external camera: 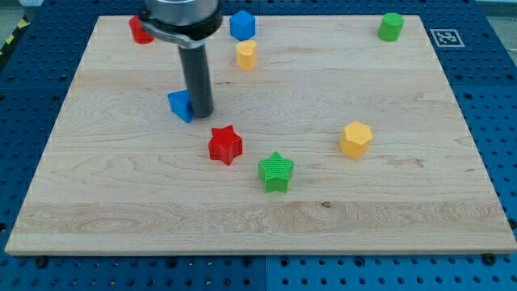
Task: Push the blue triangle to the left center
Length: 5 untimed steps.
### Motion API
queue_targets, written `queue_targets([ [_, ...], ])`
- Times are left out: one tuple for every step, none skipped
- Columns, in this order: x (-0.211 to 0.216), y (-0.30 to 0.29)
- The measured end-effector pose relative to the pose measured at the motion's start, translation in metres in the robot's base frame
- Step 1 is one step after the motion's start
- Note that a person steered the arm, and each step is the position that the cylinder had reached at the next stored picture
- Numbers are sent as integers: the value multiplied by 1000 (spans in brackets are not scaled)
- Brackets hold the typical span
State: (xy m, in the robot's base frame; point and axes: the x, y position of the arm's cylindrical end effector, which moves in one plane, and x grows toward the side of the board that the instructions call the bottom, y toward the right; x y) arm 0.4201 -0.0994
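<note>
The blue triangle lies on the wooden board, left of the middle and in the upper half. My tip stands right against the triangle's right side and hides part of it. The dark rod rises from there to the view's top.
A red star sits just below and right of my tip, with a green star further right. A yellow hexagon is at the right. A red block, a blue block, a yellow block and a green block sit along the top.
</note>
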Motion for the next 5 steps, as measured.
queue_targets([
  [-1,-28],
  [-1,-53],
  [-3,-73],
  [-2,-64],
  [-2,-34],
])
